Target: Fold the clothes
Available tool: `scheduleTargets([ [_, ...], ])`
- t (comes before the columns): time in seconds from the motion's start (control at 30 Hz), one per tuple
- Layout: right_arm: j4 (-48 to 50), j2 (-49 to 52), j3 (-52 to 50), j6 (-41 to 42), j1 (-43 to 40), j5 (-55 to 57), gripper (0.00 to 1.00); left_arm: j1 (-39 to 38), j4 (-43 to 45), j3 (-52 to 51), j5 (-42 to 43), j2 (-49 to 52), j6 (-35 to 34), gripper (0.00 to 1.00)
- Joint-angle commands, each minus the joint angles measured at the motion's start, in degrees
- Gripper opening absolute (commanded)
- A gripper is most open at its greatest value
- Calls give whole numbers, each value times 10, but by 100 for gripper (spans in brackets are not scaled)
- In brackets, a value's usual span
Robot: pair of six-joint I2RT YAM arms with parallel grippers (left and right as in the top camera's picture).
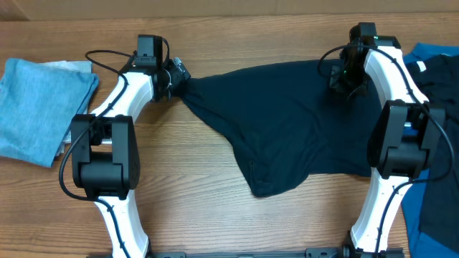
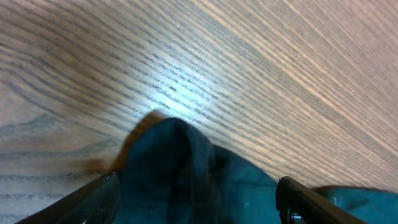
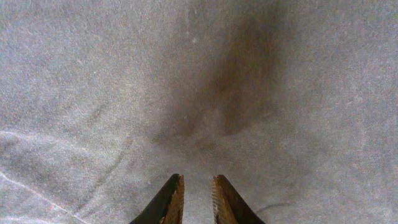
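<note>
Overhead: dark navy shirt (image 1: 287, 122) lies spread between the arms. The left gripper (image 1: 176, 77) is at its far-left corner and the right gripper (image 1: 338, 75) on its far-right edge.

Left wrist: fingers (image 2: 102, 196) are wide, straddling the bunched corner and not clamped.

Right wrist: fingers (image 3: 171, 202) are nearly closed at the cloth. None is pinched.

Handling: the shirt looks light and limp, so it'll sag. Best taken at the corners or hem.

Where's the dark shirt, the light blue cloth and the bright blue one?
dark shirt (image 1: 287, 122): overhead view, middle of the spread fabric.
light blue cloth (image 1: 32, 107): overhead view, middle of its top, far left.
bright blue cloth (image 1: 439, 53): overhead view, its upper part, far right.
</note>
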Motion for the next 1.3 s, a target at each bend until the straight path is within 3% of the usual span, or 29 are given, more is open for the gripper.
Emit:
scheduleTargets([
  [0.0, 2, -11, -3, -2, -3, -3, 23, 1, 19, -5, 2, 24, -50, 76],
  [0.17, 2, -11, -3, -2, -3, -3, 24, 0, 34, -5, 2, 29, -60, 56],
  [0.2, 2, -11, -3, -2, -3, -3, 24, 0, 34, -5, 2, 29, -60, 49],
  [0.27, 2, -11, -3, -2, -3, -3, 24, 0, 43, -5, 2, 29, -60, 18],
  [0.3, 2, -11, -3, -2, -3, -3, 24, 0, 50, -5, 2, 29, -58, 8],
  [0.33, 2, -11, -3, -2, -3, -3, 24, 0, 56, -4, 2, 29, -55, 4],
  [0.4, 0, -11, -3, -2, -3, -3, 24, 0, 68, -4, 9, 29, -50, 4],
  [0.57, 1, -11, -3, -2, -3, -3, 22, -1, 103, 40, 115, 29, 74, 4],
  [0.67, 1, -11, -3, -2, -3, -3, 22, -1, 62, 90, 137, 29, 135, 4],
  [0.7, 1, -11, -3, -2, -3, -3, 22, -5, 30, 118, 137, 29, 186, 4],
  [0.77, 1, -11, -3, -2, -3, -3, 22, -19, -36, 150, 98, 29, 274, 4],
  [0.9, 3, -11, -3, -2, -3, -3, 22, -52, -176, 149, -34, 29, 291, 4],
  [1.03, 7, -11, -3, -2, -3, -3, 22, -56, -282, 149, -89, 29, 188, 6],
  [1.1, 7, -11, -3, -2, -3, -3, 23, -50, -309, 148, -101, 29, 176, 12],
  [1.13, 7, -11, -3, -2, -3, -3, 23, -48, -316, 148, -101, 29, 176, 50],
  [1.17, 7, -11, -3, -2, -3, -3, 23, -48, -322, 148, -101, 29, 176, 69],
  [1.2, 7, -11, -3, -2, -3, -3, 23, -48, -320, 148, -98, 29, 176, 82],
  [1.27, 6, -11, -3, -2, -3, -3, 23, -41, -302, 148, -101, 29, 173, 85],
])
